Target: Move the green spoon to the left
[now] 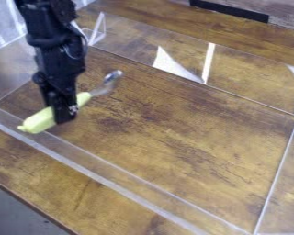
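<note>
I have the green spoon (pixel 60 114) in the fingers (pixel 62 105), which are closed about its middle, near where handle meets bowl; they stand partly apart, by the thickness of the spoon. The handle end points toward the near side of the clear tray (pixel 107 171), and the metal bowl projects on the other side of the fingers, toward the tray's far side. The spoon is at the left part of the tray, beside its near-left wall. I cannot tell whether its underside touches the tray floor or hangs just above it.

Step in hand, as I judge it: set down and release. The leftward travel looks nearly or fully complete.

1. Confirm lateral position. The handle end appears to overlap the tray's near edge in this view. If it lies over the wall, shift slightly toward the tray's middle before lowering.
2. Level the spoon. Keep handle and bowl parallel to the tray floor so that neither end lands first and pivots the spoon.
3. Lower straight and slowly until the handle bears on the floor. Do not press.
4. Open the fingers evenly, without sideways motion. Caution: the thick, rounded handle may roll if released high.
5. Retract vertically. Verify that no finger drags the bowl.
</note>
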Controlling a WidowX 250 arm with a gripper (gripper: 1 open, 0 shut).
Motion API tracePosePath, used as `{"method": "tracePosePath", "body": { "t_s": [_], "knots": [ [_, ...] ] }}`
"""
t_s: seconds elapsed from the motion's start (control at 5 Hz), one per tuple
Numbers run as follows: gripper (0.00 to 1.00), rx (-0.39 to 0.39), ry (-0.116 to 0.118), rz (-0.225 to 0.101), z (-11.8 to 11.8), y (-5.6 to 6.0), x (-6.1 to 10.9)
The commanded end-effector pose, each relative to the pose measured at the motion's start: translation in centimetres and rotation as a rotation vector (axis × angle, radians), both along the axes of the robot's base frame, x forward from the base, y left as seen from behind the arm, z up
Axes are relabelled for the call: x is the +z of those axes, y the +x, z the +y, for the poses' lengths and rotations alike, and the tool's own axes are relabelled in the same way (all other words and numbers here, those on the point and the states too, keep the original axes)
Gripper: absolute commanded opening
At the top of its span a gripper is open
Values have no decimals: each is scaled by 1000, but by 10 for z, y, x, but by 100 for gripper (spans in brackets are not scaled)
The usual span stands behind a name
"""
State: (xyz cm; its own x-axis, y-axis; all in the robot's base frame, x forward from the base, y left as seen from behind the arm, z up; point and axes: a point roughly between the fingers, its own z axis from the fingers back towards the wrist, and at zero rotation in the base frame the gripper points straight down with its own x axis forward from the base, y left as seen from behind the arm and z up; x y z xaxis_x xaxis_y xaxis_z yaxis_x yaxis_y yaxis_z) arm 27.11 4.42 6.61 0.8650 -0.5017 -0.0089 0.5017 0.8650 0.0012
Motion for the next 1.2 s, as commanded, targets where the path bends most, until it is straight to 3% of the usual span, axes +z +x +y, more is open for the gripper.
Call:
{"method": "tracePosePath", "body": {
  "t_s": [0.0,0.2,0.4,0.6,1.0],
  "knots": [
    [0,-30,-13,-50,4,19,-11],
    [0,7,-47,-79,9,35,-17],
    [0,43,-63,-89,10,38,-2],
    [0,74,-75,-96,11,40,12],
    [0,65,-113,-109,26,32,29]
  ]
}}
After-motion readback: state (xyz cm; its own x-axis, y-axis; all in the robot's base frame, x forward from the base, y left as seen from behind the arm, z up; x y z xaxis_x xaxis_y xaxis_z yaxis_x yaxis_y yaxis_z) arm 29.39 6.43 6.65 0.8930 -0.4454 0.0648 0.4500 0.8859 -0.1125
